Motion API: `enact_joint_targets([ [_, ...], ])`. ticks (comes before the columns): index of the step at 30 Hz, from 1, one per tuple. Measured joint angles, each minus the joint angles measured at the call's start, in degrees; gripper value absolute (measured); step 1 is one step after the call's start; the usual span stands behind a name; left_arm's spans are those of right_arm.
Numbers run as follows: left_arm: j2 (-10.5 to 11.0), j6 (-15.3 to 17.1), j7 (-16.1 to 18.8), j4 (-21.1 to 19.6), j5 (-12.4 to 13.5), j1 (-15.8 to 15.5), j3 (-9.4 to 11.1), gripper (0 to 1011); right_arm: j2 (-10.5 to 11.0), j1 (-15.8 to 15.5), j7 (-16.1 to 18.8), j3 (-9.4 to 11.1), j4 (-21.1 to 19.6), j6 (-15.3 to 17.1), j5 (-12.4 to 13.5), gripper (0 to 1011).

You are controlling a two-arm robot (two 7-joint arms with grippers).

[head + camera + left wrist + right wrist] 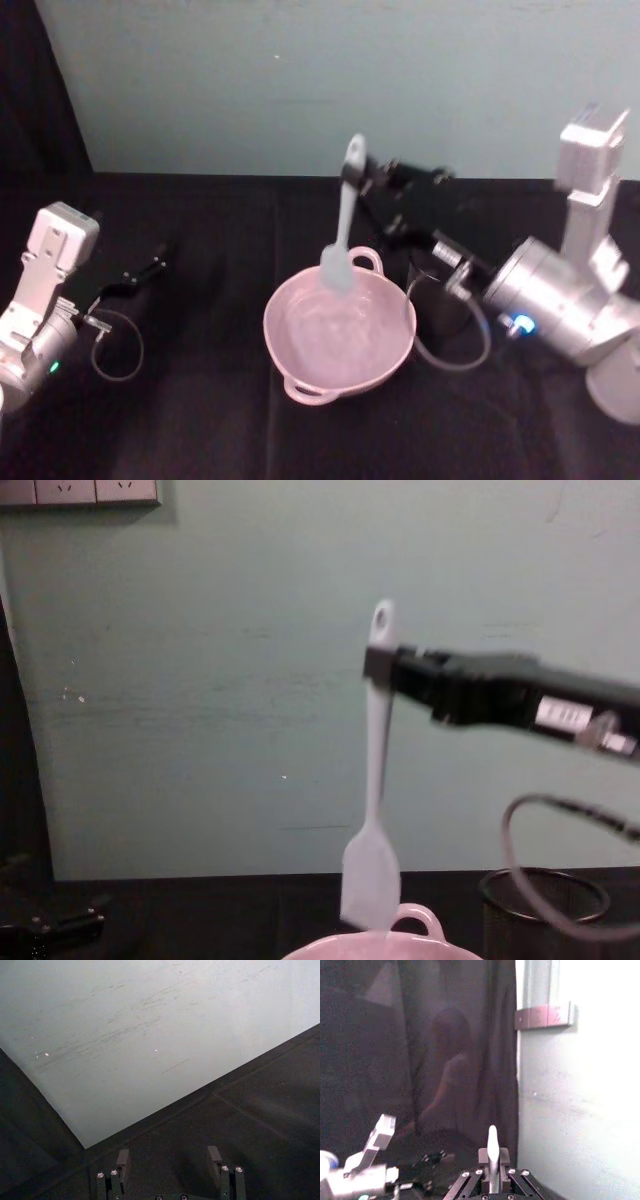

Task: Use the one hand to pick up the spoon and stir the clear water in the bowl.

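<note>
The pale pink bowl (300, 345) sits mid-table holding clear water, one loop handle on its far rim and another at the front. The white spoon (345, 225) hangs upright, blade down, over the bowl's far side near the far handle. Whether the blade touches the water I cannot tell. My right gripper (352, 182) reaches in from the right, shut on the spoon's upper handle just below the hole. From the chest the spoon (375, 780) hangs from that gripper (378, 670) above the bowl rim (345, 948). The handle end (492, 1140) stands between the right fingers. My left gripper (168, 1160) is open and holds nothing.
A black wire-mesh cup (435, 305) stands right of the bowl, under the right arm and its looping cable (455, 360). My left arm rests at the table's left with its gripper (150, 270) above the black cloth. A pale wall (330, 80) closes the back.
</note>
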Motion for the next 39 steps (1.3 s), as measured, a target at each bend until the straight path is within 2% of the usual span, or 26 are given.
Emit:
enact_joint_targets([
  [5,0.0,0.0,0.0,0.0,0.0,0.0,0.0,1005,2.2,0.8,-1.5,2.6,-3.5,3.2,1.7,122],
  [11,0.0,0.0,0.0,0.0,0.0,0.0,0.0,1005,4.0,1.6,-2.8,4.7,-4.7,5.0,3.2,122],
  [21,0.0,0.0,0.0,0.0,0.0,0.0,0.0,1005,5.6,1.6,-4.7,8.1,-2.6,3.9,4.2,122],
  [31,0.0,0.0,0.0,0.0,0.0,0.0,0.0,1005,4.9,1.6,-4.4,8.3,3.7,0.3,1.9,122],
  [39,0.0,0.0,0.0,0.0,0.0,0.0,0.0,1005,4.1,1.8,-3.2,8.0,7.4,-0.2,1.8,122],
])
